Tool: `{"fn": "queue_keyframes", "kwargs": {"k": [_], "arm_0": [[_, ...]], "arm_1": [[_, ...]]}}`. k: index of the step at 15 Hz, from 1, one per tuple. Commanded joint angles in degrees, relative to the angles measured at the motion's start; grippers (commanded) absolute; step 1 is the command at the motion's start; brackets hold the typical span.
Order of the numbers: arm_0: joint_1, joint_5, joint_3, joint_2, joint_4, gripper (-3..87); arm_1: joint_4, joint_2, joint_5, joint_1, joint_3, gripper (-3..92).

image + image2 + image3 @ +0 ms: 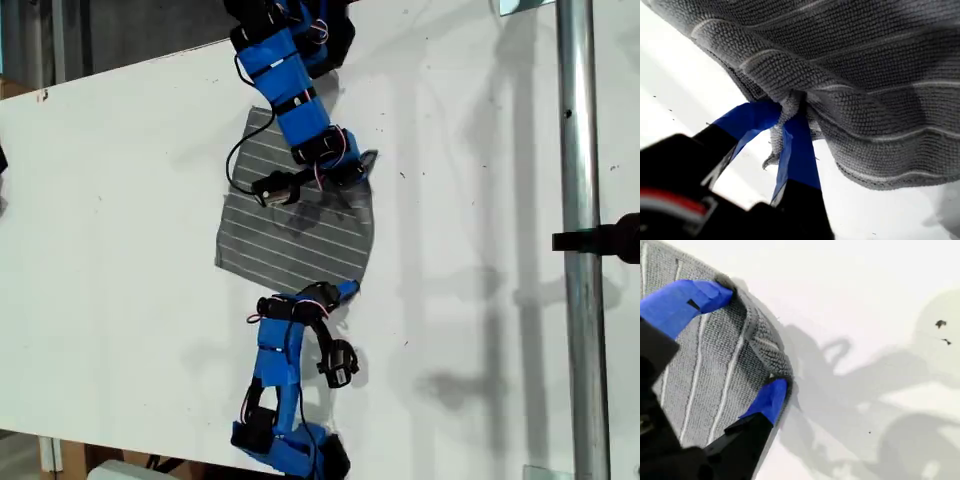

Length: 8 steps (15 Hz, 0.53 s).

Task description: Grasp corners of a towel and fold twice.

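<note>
The grey striped towel [290, 235] lies on the white table, between two blue arms. My first gripper [345, 290], on the arm at the bottom of the exterior view, is shut on the towel's near right corner [772, 157]. That corner is pinched between the blue fingers [800, 150], and the towel [865, 75] hangs raised above them. My second gripper [360, 165], on the arm at the top of the exterior view, stands open astride the far right corner [765, 350]. The fabric bunches up between its blue fingertips [770, 397].
The white table [120, 200] extends to both sides of the exterior view. A vertical metal pole [580, 250] with a black clamp [610, 238] stands at that view's right. Arm shadows fall on the table to the right of the towel.
</note>
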Motion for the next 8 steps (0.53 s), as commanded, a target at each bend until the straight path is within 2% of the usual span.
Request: {"fn": "queue_keyframes", "kwargs": {"k": [1, 2, 3, 5, 8], "arm_0": [[-2.29, -2.2, -2.2, 0.0, 0.79, 22.8], [-2.46, -2.81, -2.46, -0.62, 1.67, 12.8], [-2.55, -3.69, -2.2, -0.44, 1.93, -2.9], [-1.14, -4.13, -2.64, 1.58, 2.81, -3.0], [1.05, -4.31, -4.22, 6.42, 7.29, -3.0]], "arm_1": [[-0.62, 1.49, -0.09, -0.62, -3.25, -0.2], [-0.62, 1.49, -0.09, -0.62, -3.25, -0.2], [-0.7, 1.49, -0.09, -0.62, -3.25, -0.2], [-0.62, 1.58, -0.53, -0.44, -3.25, -0.2], [0.7, 3.96, -0.97, -0.88, -4.66, -0.2]]}}
